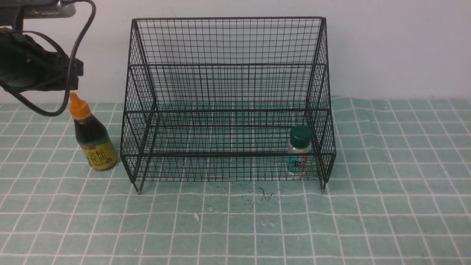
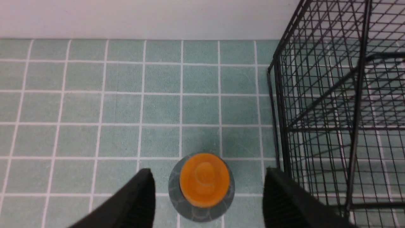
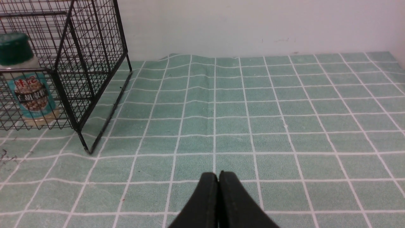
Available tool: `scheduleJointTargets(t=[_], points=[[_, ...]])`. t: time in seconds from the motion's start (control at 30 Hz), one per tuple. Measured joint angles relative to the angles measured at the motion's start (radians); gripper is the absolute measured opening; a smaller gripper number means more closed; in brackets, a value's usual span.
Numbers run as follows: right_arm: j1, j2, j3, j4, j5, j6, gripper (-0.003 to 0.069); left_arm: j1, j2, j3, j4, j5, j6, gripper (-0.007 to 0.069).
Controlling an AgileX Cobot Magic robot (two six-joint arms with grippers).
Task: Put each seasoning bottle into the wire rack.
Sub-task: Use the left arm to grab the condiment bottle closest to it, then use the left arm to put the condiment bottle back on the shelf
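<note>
Two seasoning bottles: one racked, one left outside

One short shaker jar (image 1: 298, 152), clear with a dark green lid and teal label, is seen standing upright inside the wire rack (image 1: 228, 88), in the lowest tier at its front right corner. The taller sauce bottle (image 1: 94, 141), dark with a yellow-green label, is stood upright on the green checked cloth (image 1: 368, 213), outside the rack and just beside its left side.

The left gripper (image 2: 208, 173) is held directly above this bottle. Its two black fingers (image 2: 136, 199) are spread wide, one to each side of the orange cap (image 2: 204, 180), with clear gaps between, and nothing is gripped. The right gripper (image 3: 217, 175) is closed tight on nothing and is held over bare cloth, to the right of the rack.

The sauce bottle is judged to be rigid and nearly full, so some weight is to be expected, and its glossy wall and label may prove slippery. The cap tapers to a point, so a hold there would likely slide off upward. A firmer hold is expected lower, at the neck under the cap or around the shoulder. Because the bottle is tall and narrow, it could be tipped by an off-centre touch.
</note>
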Motion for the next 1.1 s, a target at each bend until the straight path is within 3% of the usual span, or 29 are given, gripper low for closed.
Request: scheduleJointTargets(t=[0.13,0.4,0.5,0.63,0.9,1.1], points=[[0.0,0.0,0.0,0.0,0.0,-0.017,-0.0012,0.0,0.057,0.0,-0.007,-0.056,0.001,0.0501],[0.0,0.0,0.0,0.0,0.0,-0.028,-0.0012,0.0,0.169,0.0,-0.012,-0.083,0.004,0.0511],[0.0,0.0,0.0,-0.001,-0.001,-0.029,-0.0012,0.0,0.203,0.0,-0.012,-0.083,0.004,0.0465],[0.0,0.0,0.0,-0.001,-0.001,-0.029,-0.0012,-0.002,0.213,0.0,-0.012,-0.084,0.005,0.0295],[0.0,0.0,0.0,-0.001,-0.001,-0.029,-0.0012,-0.004,0.139,-0.007,0.037,-0.026,0.006,0.0311],[0.0,0.0,0.0,-0.001,-0.001,-0.029,-0.0012,-0.029,-0.042,-0.138,0.049,0.056,0.006,0.0311]])
